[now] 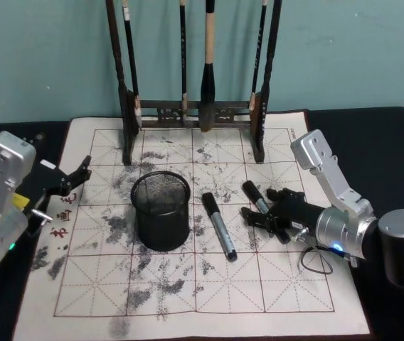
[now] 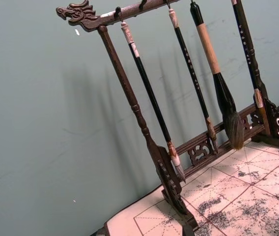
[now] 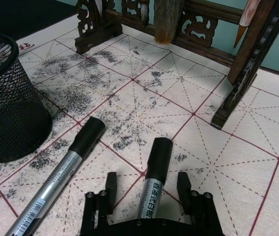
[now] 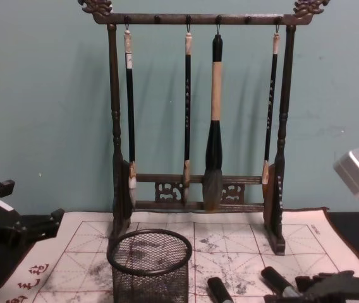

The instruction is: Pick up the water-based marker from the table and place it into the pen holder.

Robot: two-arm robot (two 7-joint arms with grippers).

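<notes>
Two look-alike water-based markers with silver barrels and black caps lie on the ink-stained grid mat. One marker lies free just right of the pen holder, a black mesh cup that looks empty. The other marker lies between the spread fingers of my right gripper, which is low over the mat and open, its pads clear of the barrel. My left gripper hovers open at the mat's left edge.
A tall dark wooden brush rack with several hanging brushes stands at the back of the mat. Black table surrounds the mat. Open mat lies in front of the cup.
</notes>
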